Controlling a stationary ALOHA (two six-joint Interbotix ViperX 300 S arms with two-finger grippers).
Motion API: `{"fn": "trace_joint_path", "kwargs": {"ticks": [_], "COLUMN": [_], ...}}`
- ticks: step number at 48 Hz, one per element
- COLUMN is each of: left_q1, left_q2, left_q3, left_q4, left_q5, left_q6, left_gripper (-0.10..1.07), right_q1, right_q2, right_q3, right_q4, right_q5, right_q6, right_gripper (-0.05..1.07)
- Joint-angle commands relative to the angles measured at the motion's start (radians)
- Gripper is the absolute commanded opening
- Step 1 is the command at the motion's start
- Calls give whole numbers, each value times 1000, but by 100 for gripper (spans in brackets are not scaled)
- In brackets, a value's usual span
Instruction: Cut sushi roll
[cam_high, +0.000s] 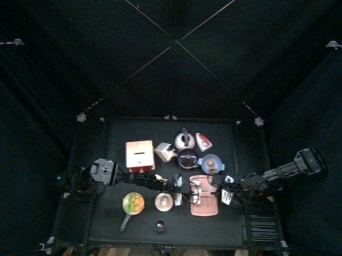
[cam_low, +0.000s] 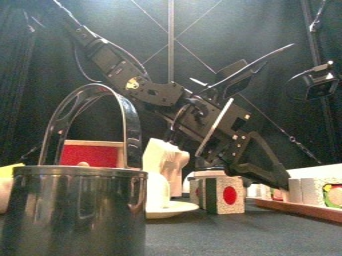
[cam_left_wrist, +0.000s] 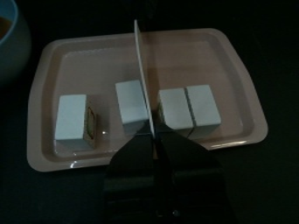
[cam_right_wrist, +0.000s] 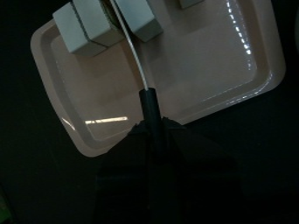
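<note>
Pink tray (cam_left_wrist: 239, 79) on the table, four sushi roll pieces (cam_left_wrist: 190, 108) in a row on it, knife (cam_left_wrist: 139, 83) edge-on above them, gripped by the right arm's pincer

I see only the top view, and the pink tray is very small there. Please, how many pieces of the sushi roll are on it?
Observer: The left wrist view shows four white pieces standing in a row on the pink tray, with one of the end pieces a little apart from the rest.
Operator: And where along the row is the cut being made?
Observer: The knife blade is seen edge-on, over the gap between the two middle pieces. I cannot tell if it touches the tray.
Operator: Which arm has it?
Observer: In the right wrist view, its black handle rises from the right gripper.
</note>
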Motion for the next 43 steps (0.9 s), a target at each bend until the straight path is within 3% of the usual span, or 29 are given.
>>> {"fn": "trace_joint_path", "kwargs": {"ticks": [1, 24, 43], "left_q1": [-12, 11, 0], "left_q2": [-6, -74, -155], "left_q3": [11, 17, 38], "left_q4": [3, 31, 87], "left_q5": [29, 29, 29], "left_q6": [5, 8, 8], "left_gripper": [32, 32, 32], "right_q1": [-17, -107, -97], "right_q2": [3, -3, -66], "right_q3": [-5, -9, -32], "right_q4": [-3, -67, -77], "right_q5": [5, -8, -8], "right_q6": [9, 11, 9], "right_gripper": [37, 37, 37]}}
